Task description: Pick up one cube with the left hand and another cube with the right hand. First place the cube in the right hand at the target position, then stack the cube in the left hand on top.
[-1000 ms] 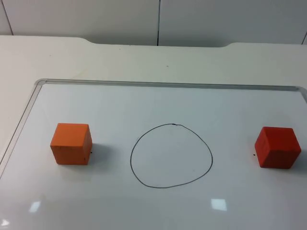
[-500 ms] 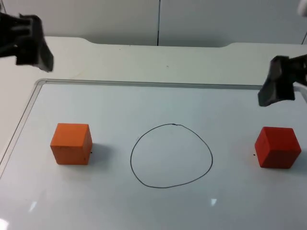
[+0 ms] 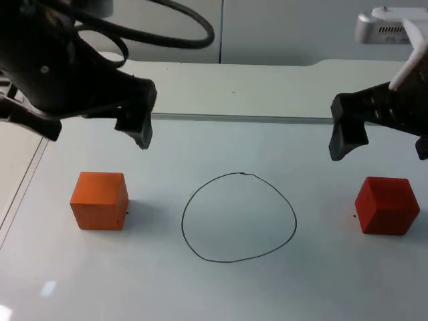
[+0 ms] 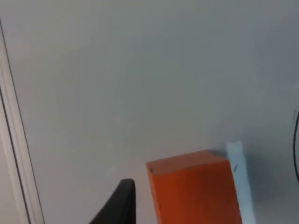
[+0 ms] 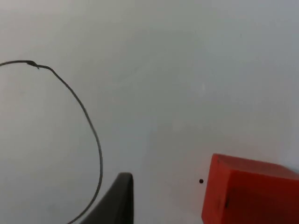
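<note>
The left hand [image 3: 93,130] hovers spread wide above the orange cube [image 3: 99,200]. The right hand [image 3: 381,144], partly cut off, hangs likewise unclenched over the red cube [image 3: 386,205]. Between the hands, the drawn circle [image 3: 239,217] on the worktop [image 3: 234,87] holds nothing.

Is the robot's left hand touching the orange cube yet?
Apart. In the top view the left hand hangs above and behind the orange cube, with bare whiteboard between them; nothing grips the cube.

A framed whiteboard [image 3: 200,287] lies on the white table [image 3: 267,87], grey wall [image 3: 281,30] behind.
</note>
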You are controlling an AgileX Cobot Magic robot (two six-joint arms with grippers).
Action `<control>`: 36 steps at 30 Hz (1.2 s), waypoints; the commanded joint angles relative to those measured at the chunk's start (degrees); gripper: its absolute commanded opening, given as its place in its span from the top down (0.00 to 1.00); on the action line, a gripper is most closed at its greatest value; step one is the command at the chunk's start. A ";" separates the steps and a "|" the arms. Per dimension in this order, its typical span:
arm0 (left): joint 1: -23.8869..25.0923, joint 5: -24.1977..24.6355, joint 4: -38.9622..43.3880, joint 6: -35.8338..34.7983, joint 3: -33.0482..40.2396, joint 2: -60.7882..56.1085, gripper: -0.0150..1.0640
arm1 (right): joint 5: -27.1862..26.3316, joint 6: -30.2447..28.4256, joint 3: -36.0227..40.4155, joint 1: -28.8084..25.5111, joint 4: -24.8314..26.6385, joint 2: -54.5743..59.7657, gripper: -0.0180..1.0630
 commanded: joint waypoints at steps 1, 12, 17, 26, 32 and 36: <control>-0.46 0.70 -2.37 -1.05 -0.47 1.66 0.01 | 0.62 1.42 -0.43 0.33 -0.26 0.83 0.01; -0.46 -2.33 -3.45 -7.42 -0.47 4.42 0.01 | 2.81 8.88 -0.30 0.33 -5.12 2.88 0.01; -0.99 -1.85 -2.79 -7.42 -0.47 6.90 0.01 | 3.10 10.73 -0.17 0.33 -6.82 2.88 0.01; -1.08 -0.73 2.78 -10.89 -0.47 9.75 0.01 | -2.93 12.25 5.82 0.33 -6.13 3.25 0.01; -1.08 -1.04 4.77 -12.26 -0.47 11.28 0.01 | -7.44 13.77 7.53 0.33 -6.10 5.24 0.01; -1.08 -1.37 5.64 -12.43 -0.47 11.38 0.01 | -7.73 13.77 7.53 0.33 -5.98 6.18 0.01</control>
